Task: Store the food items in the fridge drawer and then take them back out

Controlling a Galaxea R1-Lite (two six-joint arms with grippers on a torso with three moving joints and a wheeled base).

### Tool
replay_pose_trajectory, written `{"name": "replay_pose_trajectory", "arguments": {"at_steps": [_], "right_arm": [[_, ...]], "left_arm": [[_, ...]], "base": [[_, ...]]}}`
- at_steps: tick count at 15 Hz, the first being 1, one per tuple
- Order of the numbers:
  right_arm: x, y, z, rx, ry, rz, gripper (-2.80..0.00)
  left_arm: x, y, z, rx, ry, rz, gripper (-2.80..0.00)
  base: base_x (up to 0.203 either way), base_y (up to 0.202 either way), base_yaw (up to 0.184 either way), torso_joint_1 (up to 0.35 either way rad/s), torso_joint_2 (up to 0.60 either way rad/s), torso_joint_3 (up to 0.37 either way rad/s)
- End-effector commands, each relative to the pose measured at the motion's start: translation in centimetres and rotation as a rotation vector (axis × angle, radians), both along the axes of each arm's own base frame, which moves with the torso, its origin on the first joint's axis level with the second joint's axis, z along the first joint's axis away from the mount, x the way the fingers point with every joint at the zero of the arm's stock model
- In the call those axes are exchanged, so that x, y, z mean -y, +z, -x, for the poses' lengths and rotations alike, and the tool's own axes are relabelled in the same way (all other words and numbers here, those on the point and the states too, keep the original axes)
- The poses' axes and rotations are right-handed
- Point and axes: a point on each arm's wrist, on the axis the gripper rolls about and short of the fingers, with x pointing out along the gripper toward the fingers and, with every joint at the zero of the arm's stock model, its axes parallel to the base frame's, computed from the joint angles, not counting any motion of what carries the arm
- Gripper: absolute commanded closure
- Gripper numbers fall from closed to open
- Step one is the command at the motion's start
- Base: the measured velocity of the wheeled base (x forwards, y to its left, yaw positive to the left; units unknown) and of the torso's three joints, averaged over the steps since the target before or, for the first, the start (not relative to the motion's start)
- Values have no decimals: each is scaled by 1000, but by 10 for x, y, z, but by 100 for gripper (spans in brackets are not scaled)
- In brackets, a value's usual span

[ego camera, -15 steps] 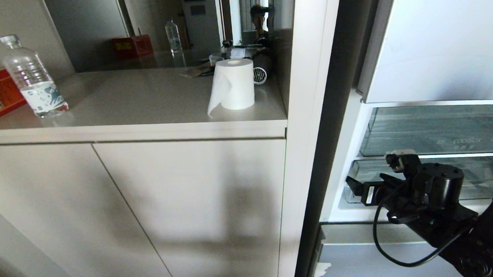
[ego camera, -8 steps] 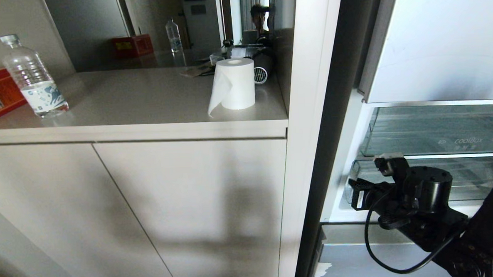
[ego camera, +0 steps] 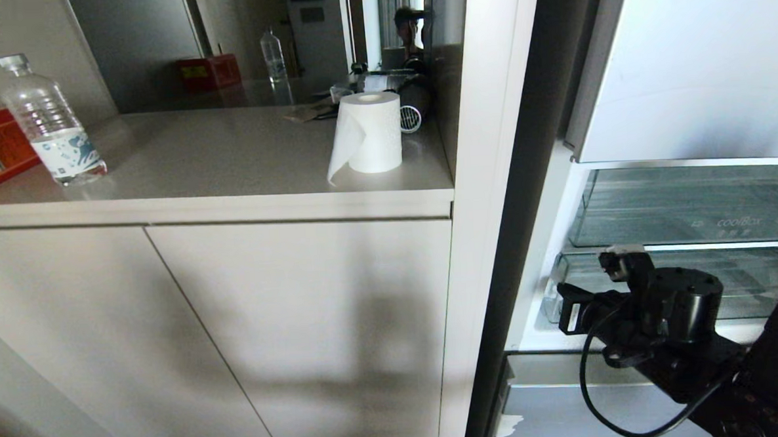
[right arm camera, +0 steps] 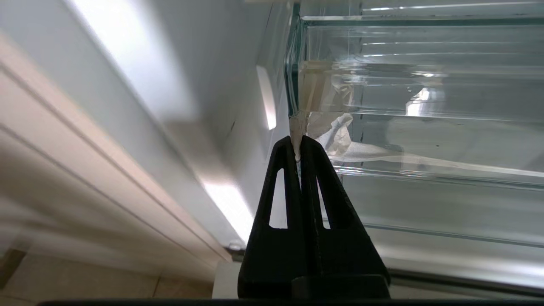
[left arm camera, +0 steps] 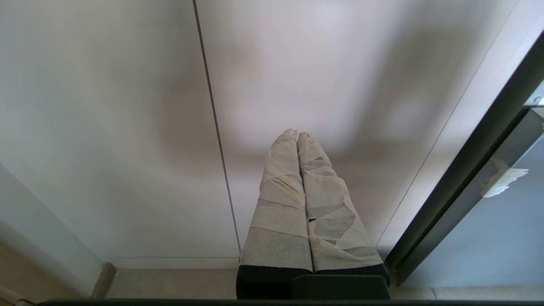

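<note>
Drawer stage, early: right gripper pinched shut on pale tape tab at wide transparent ribbed plastic fridge drawer; drawer unopened, no food visible, storing and retrieval pending.

"COOLBOX", perhaps, in pale lettering on the clear bin front; other labels illegible

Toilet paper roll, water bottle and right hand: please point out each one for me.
Toilet paper roll (ego camera: 369, 132), head view, on its side wall.
Water bottle (ego camera: 50, 125), head view, on its clear body.
Right hand (right arm camera: 298, 144), right wrist view, between its fingertips.
</note>
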Motion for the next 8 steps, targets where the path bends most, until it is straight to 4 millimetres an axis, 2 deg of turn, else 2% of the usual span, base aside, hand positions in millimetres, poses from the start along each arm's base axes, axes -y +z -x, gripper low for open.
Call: {"name": "replay_pose_trajectory", "arguments": {"at_steps": [1,5,8], "right_arm": [[3,-2,9,9,-1,-4,0],[11,-13,30,-57,1,17,0],[13,-5,49,-64,13,-4,0]], "left_arm": [[0,0,0,0,0,1,0],[0,0,0,0,0,1,0],[0,0,0,0,0,1,0]], "base": [[0,0,0,0,0,0],[0,0,0,0,0,0],[0,0,0,0,0,0]]}}
